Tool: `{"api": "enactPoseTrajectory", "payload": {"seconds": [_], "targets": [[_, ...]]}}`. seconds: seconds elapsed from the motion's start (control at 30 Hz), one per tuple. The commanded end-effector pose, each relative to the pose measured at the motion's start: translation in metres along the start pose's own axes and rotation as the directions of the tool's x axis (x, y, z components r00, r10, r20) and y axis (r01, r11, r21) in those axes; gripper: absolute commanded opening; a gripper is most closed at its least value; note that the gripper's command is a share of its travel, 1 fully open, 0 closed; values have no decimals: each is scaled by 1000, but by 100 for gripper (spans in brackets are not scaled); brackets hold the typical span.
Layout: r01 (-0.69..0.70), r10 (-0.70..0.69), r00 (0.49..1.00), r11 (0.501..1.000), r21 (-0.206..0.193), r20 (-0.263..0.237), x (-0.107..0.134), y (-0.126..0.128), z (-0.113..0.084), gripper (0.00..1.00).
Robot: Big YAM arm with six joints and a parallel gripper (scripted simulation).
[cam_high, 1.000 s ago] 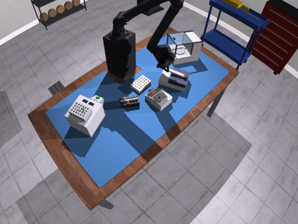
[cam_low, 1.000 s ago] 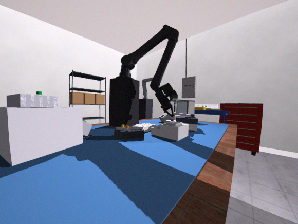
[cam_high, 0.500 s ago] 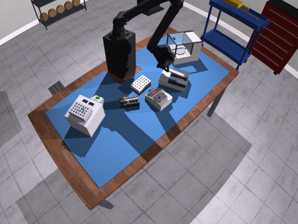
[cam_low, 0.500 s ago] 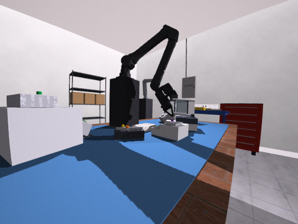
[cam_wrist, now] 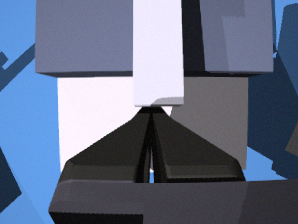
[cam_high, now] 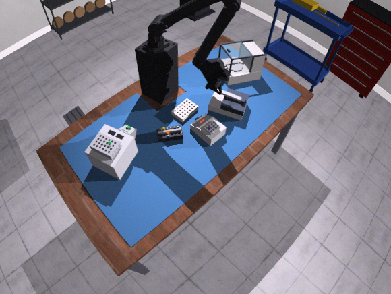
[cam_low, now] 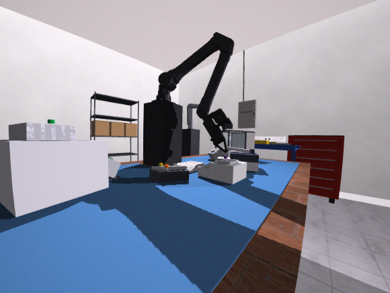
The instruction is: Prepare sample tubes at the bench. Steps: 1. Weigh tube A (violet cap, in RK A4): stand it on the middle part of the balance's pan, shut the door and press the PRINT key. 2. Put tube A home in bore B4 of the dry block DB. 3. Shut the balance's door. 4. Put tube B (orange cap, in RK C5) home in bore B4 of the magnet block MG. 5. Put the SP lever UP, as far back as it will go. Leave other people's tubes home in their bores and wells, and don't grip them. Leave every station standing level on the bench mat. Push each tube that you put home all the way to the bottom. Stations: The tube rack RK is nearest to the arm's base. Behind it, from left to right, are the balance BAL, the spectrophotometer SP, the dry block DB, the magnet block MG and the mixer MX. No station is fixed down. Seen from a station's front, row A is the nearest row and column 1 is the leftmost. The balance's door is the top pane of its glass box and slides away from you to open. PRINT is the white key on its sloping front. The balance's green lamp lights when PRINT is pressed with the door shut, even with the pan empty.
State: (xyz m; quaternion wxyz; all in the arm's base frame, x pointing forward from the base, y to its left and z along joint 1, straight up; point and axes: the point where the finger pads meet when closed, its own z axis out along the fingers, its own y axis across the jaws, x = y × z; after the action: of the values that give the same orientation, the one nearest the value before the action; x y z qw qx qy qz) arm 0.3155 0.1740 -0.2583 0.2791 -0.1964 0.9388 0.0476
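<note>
One orange cap (cam_high: 168,133) (cam_low: 167,166) sits in the black block (cam_high: 170,138) (cam_low: 169,177); one violet cap (cam_high: 209,127) (cam_low: 225,157), in the grey block (cam_high: 209,136) (cam_low: 232,174). Farther, the closed, empty tool (cam_high: 220,92) (cam_low: 225,150) (cam_wrist: 151,111) is at the end of one white bar (cam_high: 236,96) (cam_low: 239,149) (cam_wrist: 158,50), probably the lever: stiff, better pushed there than gripped.

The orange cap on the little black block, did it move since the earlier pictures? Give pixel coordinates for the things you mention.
No. The orange cap (cam_high: 168,133) (cam_low: 166,166) sits at the same spot on the black block (cam_high: 170,137) (cam_low: 169,177), beside the yellow cap (cam_high: 163,128) (cam_low: 161,164).
</note>
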Motion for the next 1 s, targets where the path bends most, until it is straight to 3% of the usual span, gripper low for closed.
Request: {"api": "enactPoseTrajectory", "payload": {"seconds": [0.0,0.47,0.97], "targets": [[1,5,985,999,-33,172,-79,17,5,0],[-5,10,985,1000,-29,172,-85,13,-5,0],[-9,12,985,1000,-20,172,-83,5,-2,0]]}}
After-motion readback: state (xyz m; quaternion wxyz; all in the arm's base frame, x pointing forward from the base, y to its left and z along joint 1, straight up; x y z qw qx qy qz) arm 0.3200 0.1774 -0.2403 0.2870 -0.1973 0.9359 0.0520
